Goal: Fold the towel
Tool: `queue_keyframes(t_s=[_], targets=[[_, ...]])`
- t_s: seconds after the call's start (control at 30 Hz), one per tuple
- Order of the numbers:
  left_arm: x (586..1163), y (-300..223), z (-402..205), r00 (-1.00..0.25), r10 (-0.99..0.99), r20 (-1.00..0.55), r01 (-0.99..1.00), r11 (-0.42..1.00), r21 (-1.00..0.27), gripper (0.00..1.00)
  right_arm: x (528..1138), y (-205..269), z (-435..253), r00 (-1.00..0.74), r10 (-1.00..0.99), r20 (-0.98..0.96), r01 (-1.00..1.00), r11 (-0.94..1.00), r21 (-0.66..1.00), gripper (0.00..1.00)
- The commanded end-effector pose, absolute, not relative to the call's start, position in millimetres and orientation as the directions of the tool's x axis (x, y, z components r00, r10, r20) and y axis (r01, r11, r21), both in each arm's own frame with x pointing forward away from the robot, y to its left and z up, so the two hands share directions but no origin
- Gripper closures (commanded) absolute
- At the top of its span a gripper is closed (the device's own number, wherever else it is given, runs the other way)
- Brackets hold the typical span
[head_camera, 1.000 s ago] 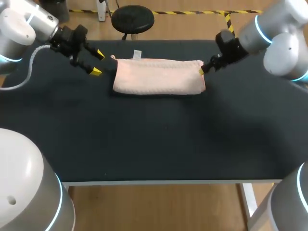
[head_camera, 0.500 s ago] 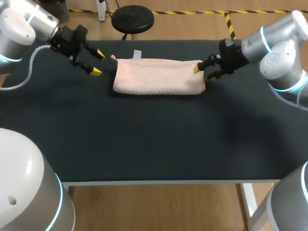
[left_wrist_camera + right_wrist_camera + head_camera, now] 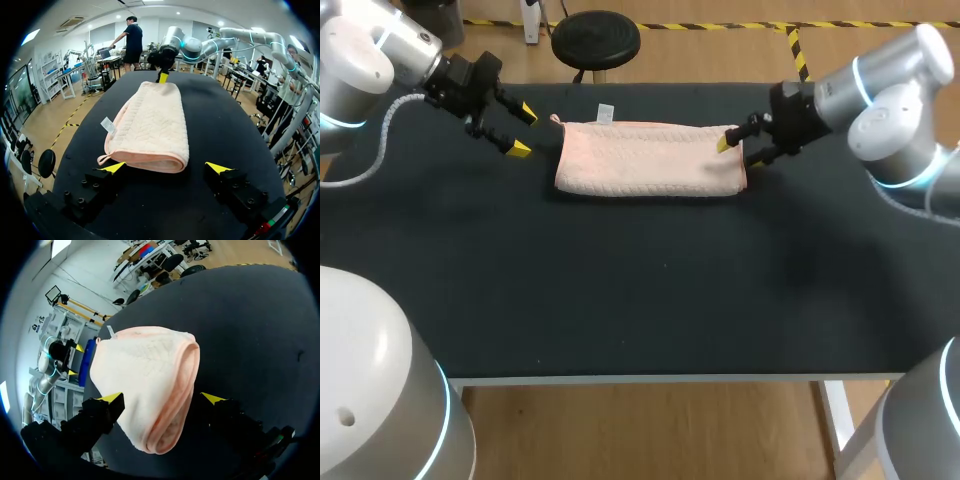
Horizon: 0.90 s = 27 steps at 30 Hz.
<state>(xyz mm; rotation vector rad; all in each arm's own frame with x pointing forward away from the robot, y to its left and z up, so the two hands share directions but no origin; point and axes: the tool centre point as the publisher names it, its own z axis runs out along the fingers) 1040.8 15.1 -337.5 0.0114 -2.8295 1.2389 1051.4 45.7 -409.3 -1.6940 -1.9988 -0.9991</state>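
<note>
Table: a broad tabletop with a matte black surface (image 3: 650, 290); it carries the towel on its far half, and both arms reach in over its far corners.
Left arm: a white and grey jointed arm (image 3: 370, 50) coming in from the far left corner.
Right arm: a matching white and grey arm (image 3: 890, 90) coming in from the far right.
Towel: a pale pink cloth with a woven herringbone texture (image 3: 645, 160), folded into a long flat band lying across the table's far middle. Its long edges are straight. Its left end (image 3: 150, 125) shows a rounded fold, and its right end (image 3: 145, 375) shows doubled layers curling over.
Left gripper: black fingers with yellow tips (image 3: 523, 131), spread wide and holding nothing. It sits just off the towel's left end, apart from it (image 3: 165, 167).
Right gripper: black fingers with yellow tips (image 3: 735, 153), spread. They straddle the towel's right end without pinching it (image 3: 162, 398).
Tag: a small white label (image 3: 606, 112) sticking out from the towel's far edge near the left end.
Loop: a thin pink hanging loop (image 3: 102, 159) at the towel's far left corner.
</note>
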Motion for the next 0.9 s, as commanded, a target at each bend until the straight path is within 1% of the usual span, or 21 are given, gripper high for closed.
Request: queue_keyframes(t_s=[0.03,0.9], targets=[[1040.6,15.3,-338.2,-0.999,0.014,0.049,-0.026,0.677,-0.735,0.00,1059.4,47.0,-416.9,-0.225,0.715,0.661,0.958,0.039,0.284,0.00],[1040.6,15.3,-338.2,-0.999,0.014,0.049,-0.026,0.677,-0.735,0.00,1070.3,81.9,-432.3,-0.227,0.693,0.684,0.965,0.066,0.254,0.00]])
